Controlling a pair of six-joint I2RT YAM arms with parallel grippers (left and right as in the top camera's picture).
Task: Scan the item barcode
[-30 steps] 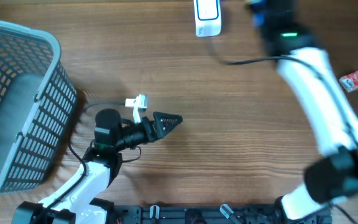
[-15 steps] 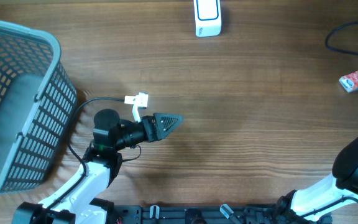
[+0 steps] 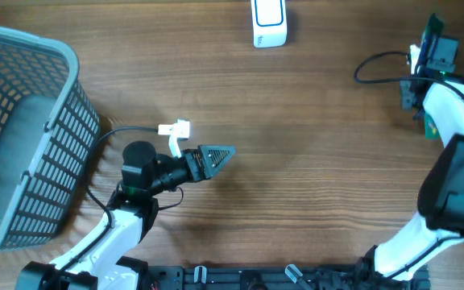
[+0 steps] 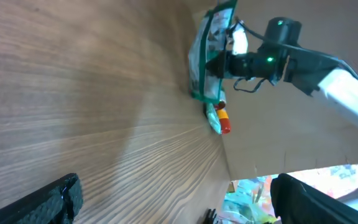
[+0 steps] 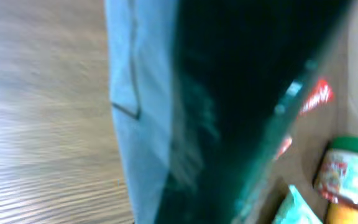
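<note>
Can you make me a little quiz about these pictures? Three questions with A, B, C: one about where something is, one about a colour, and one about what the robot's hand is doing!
1. Where is the basket?
A. On the table's left side
B. In the middle of the table
C. On the table's right side

2. What colour is the barcode scanner?
A. Red
B. White
C. Black

3. What are the jaws of the right gripper doing?
A. Standing wide open
B. Shut on the basket
C. Shut on a green packet

Answers:
1 A, the overhead view shows it at the left edge.
2 B, its body is white against the brown wood.
3 C, the left wrist view shows the jaws clamped on the packet.
</note>
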